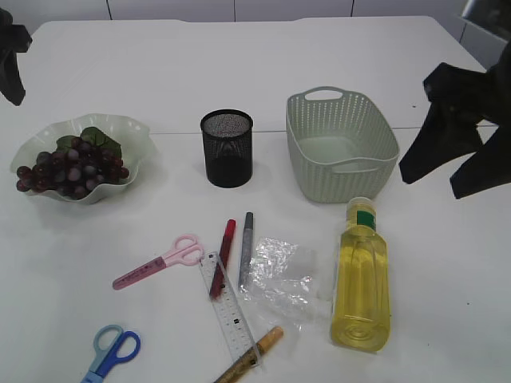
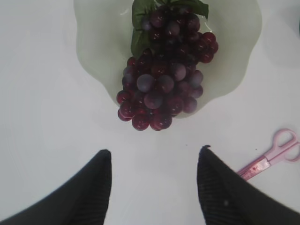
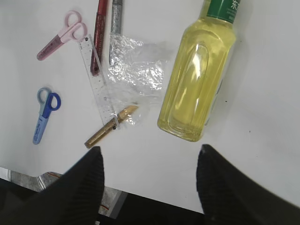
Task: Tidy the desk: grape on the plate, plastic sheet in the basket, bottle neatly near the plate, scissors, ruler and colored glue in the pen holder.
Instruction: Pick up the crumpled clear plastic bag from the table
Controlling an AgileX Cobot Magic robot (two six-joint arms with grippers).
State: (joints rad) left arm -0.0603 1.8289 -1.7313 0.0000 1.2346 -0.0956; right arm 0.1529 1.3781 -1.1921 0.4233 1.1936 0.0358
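A dark grape bunch [image 1: 70, 167] [image 2: 164, 75] lies on the pale green plate [image 1: 120, 128], its tip hanging over the rim. The yellow bottle [image 1: 361, 275] [image 3: 197, 79] lies flat beside the crumpled plastic sheet [image 1: 279, 275] [image 3: 136, 70]. Pink scissors [image 1: 160, 262], blue scissors [image 1: 112, 353], a clear ruler [image 1: 227, 307] and red [image 1: 223, 257], grey [image 1: 246, 247] and gold [image 1: 249, 357] glue pens lie at the front. My left gripper [image 2: 154, 151] hovers open and empty near the grapes. My right gripper [image 3: 150, 149] [image 1: 435, 185] is open and empty above the table's front edge.
The black mesh pen holder [image 1: 227, 148] stands upright at centre. The empty green basket [image 1: 343, 179] sits to its right, just behind the bottle's cap. The ruler's end rests on the gold pen.
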